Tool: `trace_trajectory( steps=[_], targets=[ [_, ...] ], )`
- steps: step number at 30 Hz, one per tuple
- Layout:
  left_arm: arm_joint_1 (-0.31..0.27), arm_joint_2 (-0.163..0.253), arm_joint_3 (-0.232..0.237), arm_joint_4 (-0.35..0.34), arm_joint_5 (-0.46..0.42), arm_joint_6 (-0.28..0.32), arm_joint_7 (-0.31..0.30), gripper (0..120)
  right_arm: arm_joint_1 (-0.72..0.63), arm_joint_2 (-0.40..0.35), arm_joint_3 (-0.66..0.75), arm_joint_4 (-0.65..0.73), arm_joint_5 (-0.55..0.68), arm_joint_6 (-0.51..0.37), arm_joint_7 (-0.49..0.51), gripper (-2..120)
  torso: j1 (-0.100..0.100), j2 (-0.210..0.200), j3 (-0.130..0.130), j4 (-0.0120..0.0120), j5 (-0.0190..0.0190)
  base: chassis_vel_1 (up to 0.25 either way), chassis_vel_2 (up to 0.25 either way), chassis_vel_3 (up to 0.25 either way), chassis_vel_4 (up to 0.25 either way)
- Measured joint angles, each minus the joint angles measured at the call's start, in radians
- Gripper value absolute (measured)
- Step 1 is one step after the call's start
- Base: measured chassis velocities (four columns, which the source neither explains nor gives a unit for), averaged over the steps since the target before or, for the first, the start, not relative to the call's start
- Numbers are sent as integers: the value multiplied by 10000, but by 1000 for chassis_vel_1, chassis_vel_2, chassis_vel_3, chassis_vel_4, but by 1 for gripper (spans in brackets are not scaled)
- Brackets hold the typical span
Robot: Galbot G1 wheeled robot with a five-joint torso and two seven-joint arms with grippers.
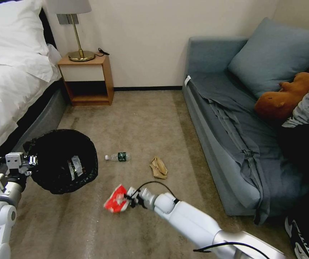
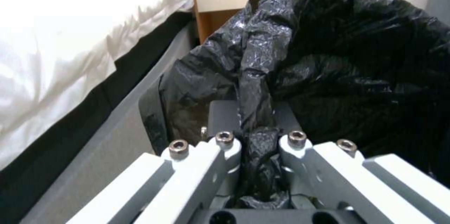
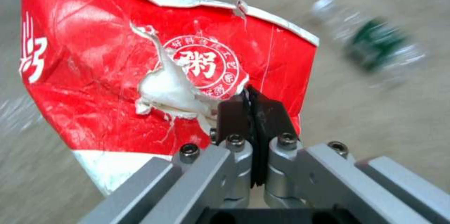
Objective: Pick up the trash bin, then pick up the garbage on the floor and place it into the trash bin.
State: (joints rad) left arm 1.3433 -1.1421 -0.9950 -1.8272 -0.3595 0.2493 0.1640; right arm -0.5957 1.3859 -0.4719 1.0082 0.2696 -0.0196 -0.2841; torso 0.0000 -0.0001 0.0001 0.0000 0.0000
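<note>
right gripper, closest to its wrist camera, has its jaws pinched together on a lower edge of the red-and-white snack packet, which hangs above the carpet. only a thin, already torn margin sits between the pads, so the packet could rip or slide free mid-carry. left gripper is clamped on a bunched fold of black bag at the rim of the trash bin, held beside the bed; if that fold stretches or pulls off the rim, the bin could sag or drop. the packet is near the bin but not over its mouth, so an early release would land it back on the floor. clear plastic bottle and crumpled brown paper lie on the carpet beyond.
</note>
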Motion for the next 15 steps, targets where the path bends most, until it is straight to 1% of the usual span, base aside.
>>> trace_trajectory(
  steps=[1,2,4,5,7,8,9,10,11,12,14,15],
  targets=[
    [-23,4,0,81,0,-23,4,4,0,-170,193,309,106,-16,7,0,0,-1,0,0,-2,0,0,0,0],
    [-23,4,0,81,0,-23,4,4,0,-170,193,309,106,-16,7,0,0,-1,0,0,-2,0,0,0,0],
    [-102,45,-5,283,-8,-87,3,4,-38,-696,731,1290,585,-115,32,0,0,0,0,-1,0,0,0,0,0],
    [-102,45,-5,283,-8,-87,3,4,-38,-696,731,1290,585,-115,32,0,0,0,0,-1,0,0,0,0,0],
    [-149,74,25,393,-16,-109,2,4,-106,-1046,1064,2005,1072,-221,67,0,0,0,0,0,3,0,0,0,0],
    [-216,86,111,483,-15,-140,14,4,-158,-1486,1387,2767,1668,-342,73,0,0,0,-1,2,4,0,0,0,0],
    [-216,86,111,483,-15,-140,14,4,-158,-1486,1387,2767,1668,-342,73,0,0,0,-1,2,4,0,0,0,0],
    [-309,81,221,563,-14,-177,32,4,-190,-2002,1627,3449,2233,-544,88,0,0,-1,0,2,4,0,0,0,0],
    [-370,61,305,610,-13,-186,41,4,-207,-2363,1788,3902,2595,-693,118,0,0,-1,0,-1,4,0,0,0,0],
    [-370,61,305,610,-13,-186,41,4,-207,-2363,1788,3902,2595,-693,118,0,0,-1,0,-1,4,0,0,0,0],
    [-507,-18,560,682,6,-192,73,4,-209,-3289,2137,4988,3367,-1071,203,0,0,0,0,-7,2,0,0,0,0],
    [-507,-18,560,682,6,-192,73,4,-209,-3289,2137,4988,3367,-1071,203,0,0,0,0,-7,2,0,0,0,0]
  ],
)
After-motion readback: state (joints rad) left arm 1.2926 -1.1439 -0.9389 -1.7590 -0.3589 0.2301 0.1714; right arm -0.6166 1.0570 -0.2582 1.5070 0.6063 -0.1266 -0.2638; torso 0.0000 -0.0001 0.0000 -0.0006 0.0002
